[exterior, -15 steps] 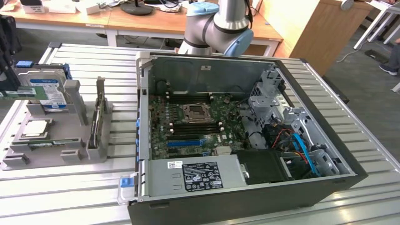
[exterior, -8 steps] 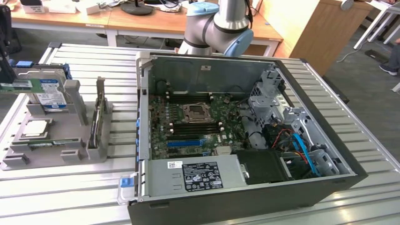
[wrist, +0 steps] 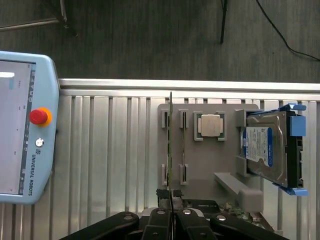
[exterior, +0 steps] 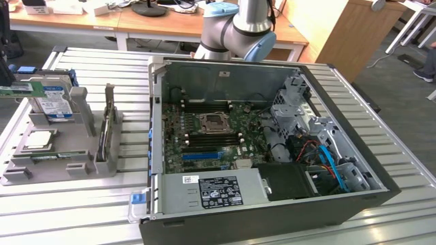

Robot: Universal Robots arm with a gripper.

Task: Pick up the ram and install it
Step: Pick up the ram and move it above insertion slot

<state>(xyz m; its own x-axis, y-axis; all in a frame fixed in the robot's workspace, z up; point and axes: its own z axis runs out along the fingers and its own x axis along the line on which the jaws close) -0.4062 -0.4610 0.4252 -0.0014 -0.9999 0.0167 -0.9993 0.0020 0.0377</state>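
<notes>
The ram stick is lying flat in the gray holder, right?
Not quite. One ram is in the gray holder, but it stands up on its thin edge in a slot and does not lie flat. The wrist view shows this.

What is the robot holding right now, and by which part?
A ram stick, in the gripper's fingers. The other ram stands on edge in its tray, with nothing gripping it.

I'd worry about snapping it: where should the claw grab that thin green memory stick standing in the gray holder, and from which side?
Probably its top long edge, from straight above, the claw squeezing the two flat faces. The ram stands on edge in slots of the gray holder, leaving only its upper part free.
</notes>
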